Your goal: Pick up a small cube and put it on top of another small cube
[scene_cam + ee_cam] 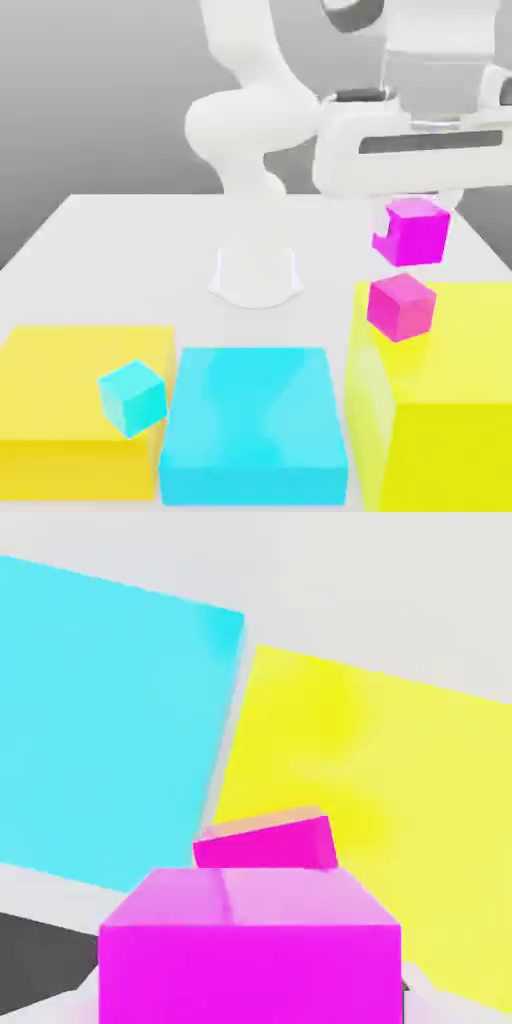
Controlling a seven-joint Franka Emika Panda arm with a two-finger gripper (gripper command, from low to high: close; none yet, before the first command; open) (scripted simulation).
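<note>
We see the gripper (pixel 413 200) clamped on the small plain cube of vivid, deep magenta (pixel 411 232), which hangs in the air under the white hand. In the hand view this vivid magenta cube (pixel 250 947) fills the foreground. Just below it, apart from it, sits the small plain cube of lighter pink-magenta (pixel 401 306), resting on top of the tall yellow block (pixel 450 370) at the exterior view's right; the hand view shows this pinker cube (pixel 265 840) partly hidden behind the held one. Beside the tall yellow block lies a flat cyan block (pixel 255 425) on the white tabletop (pixel 120 260). Farther toward the exterior view's left, a small cyan cube (pixel 132 397) rests on a low yellow block (pixel 60 400).
</note>
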